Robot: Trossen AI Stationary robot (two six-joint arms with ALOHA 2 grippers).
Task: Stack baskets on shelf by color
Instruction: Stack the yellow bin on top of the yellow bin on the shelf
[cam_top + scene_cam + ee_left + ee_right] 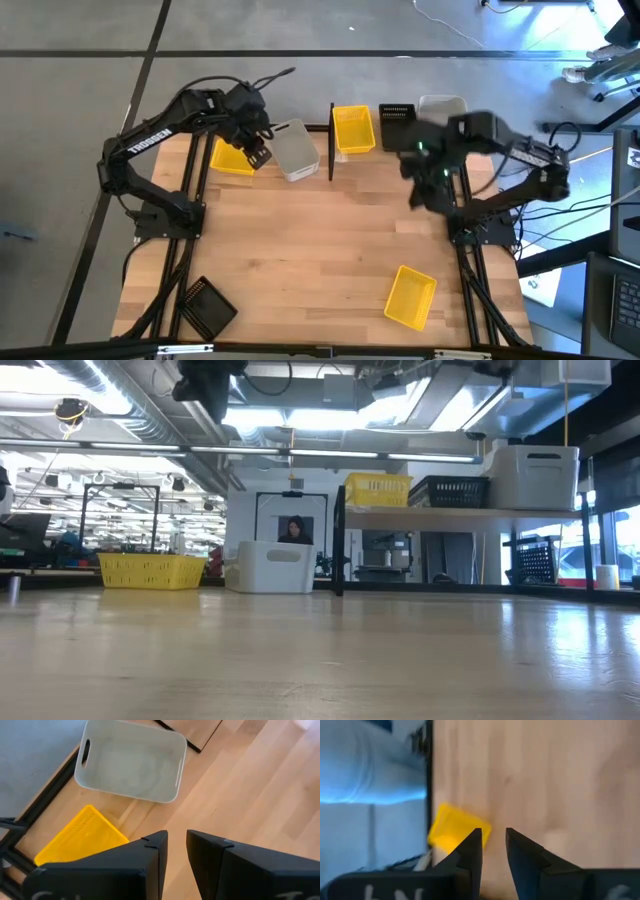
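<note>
The shelf stands at the table's far edge, and its board carries a yellow basket, a black slatted one and a whitish one side by side. A second yellow basket and a whitish basket rest on the tabletop left of the shelf post. Another yellow basket lies near the front right, and a black one at the front left. My left gripper hovers above the far-left pair, slightly open and empty. My right gripper hangs over bare table right of centre, slightly open and empty.
A black upright post marks the shelf's left end. Black frame rails run along the table's left and right sides beside the arm bases. Bare wood fills the table's middle. A person shows far behind the table in the low view.
</note>
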